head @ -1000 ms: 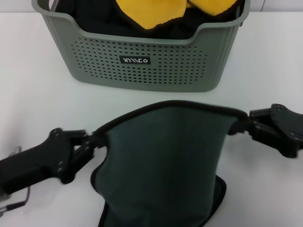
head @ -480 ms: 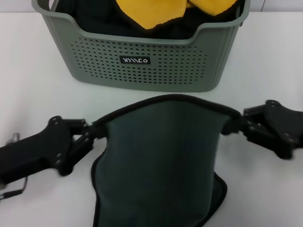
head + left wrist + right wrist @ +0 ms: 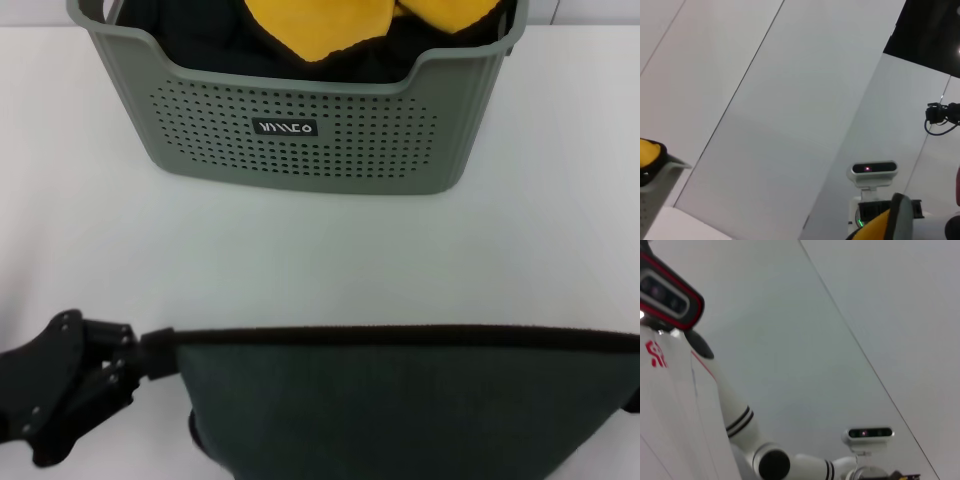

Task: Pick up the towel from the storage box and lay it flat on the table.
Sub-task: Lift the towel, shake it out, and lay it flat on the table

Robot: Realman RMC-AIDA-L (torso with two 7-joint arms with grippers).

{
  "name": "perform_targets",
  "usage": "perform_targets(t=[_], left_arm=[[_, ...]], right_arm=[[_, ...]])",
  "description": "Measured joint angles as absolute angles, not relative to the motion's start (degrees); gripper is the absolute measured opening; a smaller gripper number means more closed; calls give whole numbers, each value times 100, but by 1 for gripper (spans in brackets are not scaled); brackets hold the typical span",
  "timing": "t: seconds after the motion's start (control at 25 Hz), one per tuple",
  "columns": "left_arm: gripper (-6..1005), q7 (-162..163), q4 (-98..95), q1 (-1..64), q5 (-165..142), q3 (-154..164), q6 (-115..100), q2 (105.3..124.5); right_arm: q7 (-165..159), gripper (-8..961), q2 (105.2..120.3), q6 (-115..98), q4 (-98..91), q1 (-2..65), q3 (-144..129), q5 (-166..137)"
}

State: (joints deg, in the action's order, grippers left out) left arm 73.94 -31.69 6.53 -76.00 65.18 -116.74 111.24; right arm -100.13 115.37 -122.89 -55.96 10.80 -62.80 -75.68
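Observation:
The dark grey-green towel [image 3: 400, 410] with black trim hangs stretched taut across the near part of the head view, its top edge straight and level over the white table [image 3: 300, 260]. My left gripper [image 3: 150, 352] is shut on the towel's left top corner at the near left. The towel's right corner runs off the right edge of that view, and my right gripper is out of view. The sage storage box [image 3: 300, 130] stands at the far middle, apart from the towel. A corner of the box also shows in the left wrist view [image 3: 652, 200].
Yellow cloths with black trim [image 3: 320, 25] and dark cloth lie in the storage box. A band of bare table lies between the box and the towel. The wrist views show mostly walls, a camera unit [image 3: 872, 169] and a white robot body [image 3: 680, 405].
Both grippers have pulled apart and toward me. The towel's top edge went from a sagging arch to a straight taut line, nearer and lower in view. The right gripper has left the frame.

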Motion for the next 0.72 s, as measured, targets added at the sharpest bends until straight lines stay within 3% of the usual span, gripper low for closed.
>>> perform_targets(t=[0.32,0.72], left_arm=[[18,7660,-3511,432,-7585,6631,-11674,11112],[19,6690,-2713,901,-7785,6485,-10965,11196]], right_arm=[[-9937,60,11530,-12315,-4759,1233,-6797,-7519],[-9073,62,11472,-11913,-3258,1648,-6769,-7654]])
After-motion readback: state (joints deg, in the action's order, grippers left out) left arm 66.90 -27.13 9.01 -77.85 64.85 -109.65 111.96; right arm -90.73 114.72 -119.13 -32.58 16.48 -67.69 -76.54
